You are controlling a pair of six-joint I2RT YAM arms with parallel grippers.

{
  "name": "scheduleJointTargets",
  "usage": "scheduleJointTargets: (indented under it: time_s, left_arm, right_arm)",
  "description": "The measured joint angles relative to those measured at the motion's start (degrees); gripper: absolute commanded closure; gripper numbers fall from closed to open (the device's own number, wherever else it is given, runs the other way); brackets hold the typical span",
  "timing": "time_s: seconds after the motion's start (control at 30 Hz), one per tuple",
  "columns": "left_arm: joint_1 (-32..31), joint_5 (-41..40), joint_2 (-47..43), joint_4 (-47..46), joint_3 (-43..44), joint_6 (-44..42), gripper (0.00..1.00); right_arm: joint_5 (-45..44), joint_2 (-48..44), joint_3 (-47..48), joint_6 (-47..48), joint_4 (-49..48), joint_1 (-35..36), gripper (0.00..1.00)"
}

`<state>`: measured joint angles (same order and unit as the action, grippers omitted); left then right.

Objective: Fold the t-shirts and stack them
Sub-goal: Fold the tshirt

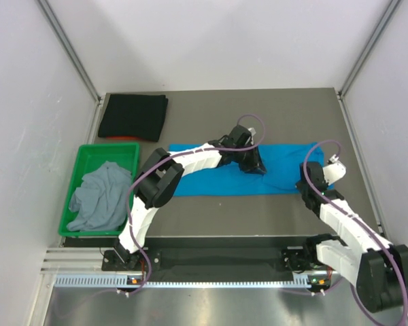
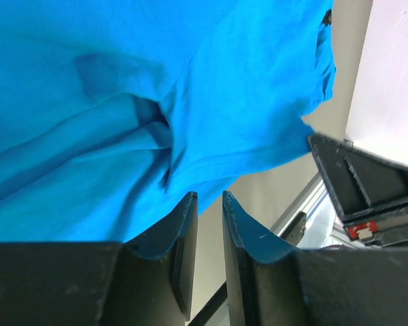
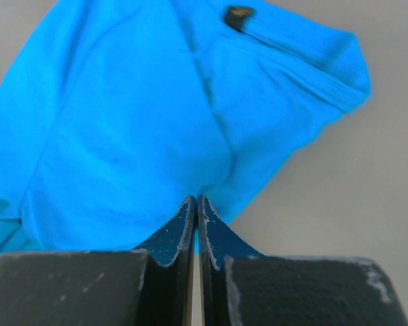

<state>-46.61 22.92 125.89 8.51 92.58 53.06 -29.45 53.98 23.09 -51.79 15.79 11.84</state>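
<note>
The bright blue cloth t-shirt [image 1: 279, 178] lies as a long band across the middle of the grey surface [image 1: 258, 212]. The left end effector [image 2: 209, 198] hangs over its middle, jaws a narrow slit apart with nothing between them. The right end effector [image 3: 196, 198] is closed tight at the shirt's near edge — whether it pinches cloth I cannot tell. If it does and pulls, the band could drag askew — spoiling the fold. The folded black t-shirt [image 1: 132, 117] lies at the back left.
</note>
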Motion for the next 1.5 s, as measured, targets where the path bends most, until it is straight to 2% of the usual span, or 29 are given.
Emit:
scheduleJointTargets:
  time_s: [0.2,0.63,1.0,1.5]
  left_arm:
    - [0.0,-0.7,0.0,0.3,-0.1,-0.4,0.75]
    - [0.0,-5.6,-0.7,2.2,-2.3,-3.0,0.75]
    - [0.0,-7.1,-2.7,2.2,-5.0,-3.8,0.75]
    - [-0.4,-5.0,-2.7,1.6,-4.8,-4.2,0.75]
  right_arm:
    - [1.9,8.1,4.6,4.2,-4.8,0.0,1.0]
    - [6.8,17.8,11.1,8.8,-10.7,-1.2,1.0]
    - [7.2,23.7,15.6,9.3,-12.6,-2.1,1.0]
    - [5.6,27.7,16.4,7.6,-12.3,-4.4,1.0]
